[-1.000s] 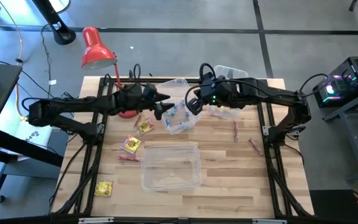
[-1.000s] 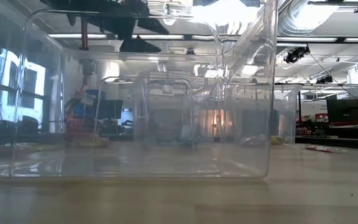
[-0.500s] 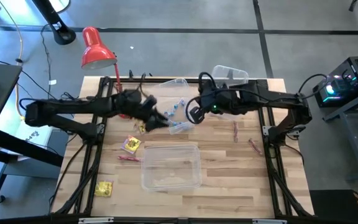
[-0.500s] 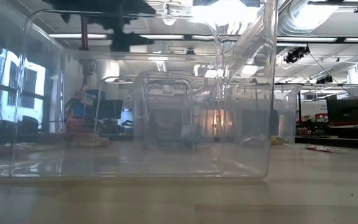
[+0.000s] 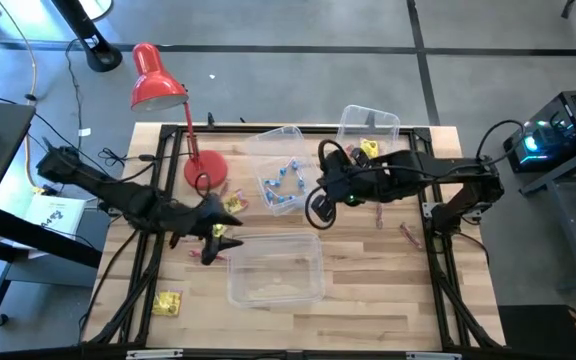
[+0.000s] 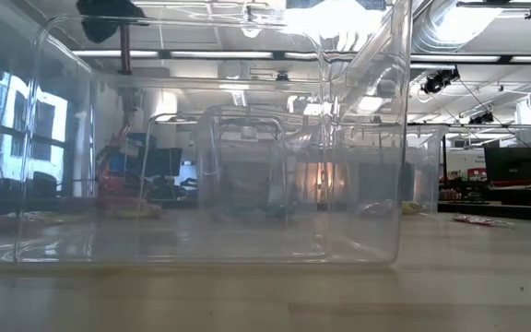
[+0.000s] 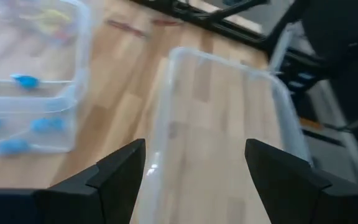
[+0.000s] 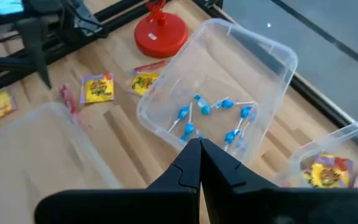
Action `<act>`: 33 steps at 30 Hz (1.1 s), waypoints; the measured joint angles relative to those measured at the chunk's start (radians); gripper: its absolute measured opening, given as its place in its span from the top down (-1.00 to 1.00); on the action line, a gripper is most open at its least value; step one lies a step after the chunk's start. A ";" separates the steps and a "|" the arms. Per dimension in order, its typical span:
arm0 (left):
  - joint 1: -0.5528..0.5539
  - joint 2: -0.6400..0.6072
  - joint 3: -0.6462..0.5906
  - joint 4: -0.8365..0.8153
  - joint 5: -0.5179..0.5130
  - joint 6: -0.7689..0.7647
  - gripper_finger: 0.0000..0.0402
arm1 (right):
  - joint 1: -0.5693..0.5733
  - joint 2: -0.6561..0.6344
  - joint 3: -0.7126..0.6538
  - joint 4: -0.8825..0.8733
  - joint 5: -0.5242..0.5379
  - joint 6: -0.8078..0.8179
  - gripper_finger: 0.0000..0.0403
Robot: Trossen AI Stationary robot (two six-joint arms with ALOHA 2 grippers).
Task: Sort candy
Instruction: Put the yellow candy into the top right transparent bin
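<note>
Since the left gripper point(image 5: 218, 238) hangs released over a red stick point(image 5: 205, 256) at 8 o'clock, right gripper point(image 5: 317, 210) clenched empty, we judge the candy light, crinkly, best pinched mid-length.

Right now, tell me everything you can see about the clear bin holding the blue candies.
The clear bin is a see-through plastic tub, rectangular with rounded corners and a rolled rim. It sits upright and askew on the wooden table near the far edge, beside the red lamp base. Inside lie several blue candies, small lollipops on white sticks, loosely scattered on its floor. No gripper touches it; the shut right gripper hangs just beside its near corner.
</note>
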 joint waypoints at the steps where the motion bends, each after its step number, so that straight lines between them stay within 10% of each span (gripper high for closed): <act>1: -0.019 -0.004 0.000 -0.021 -0.040 -0.003 -0.35 | 0.004 0.000 0.000 -0.004 -0.004 0.006 1.00; 15: 0.116 0.005 -0.001 -0.513 -0.196 -0.452 -0.35 | -0.017 0.000 0.000 -0.036 0.021 0.052 1.00; 33: 0.593 0.348 -0.064 -0.309 0.096 -0.043 -0.34 | -0.057 0.001 0.000 -0.032 0.049 0.054 1.00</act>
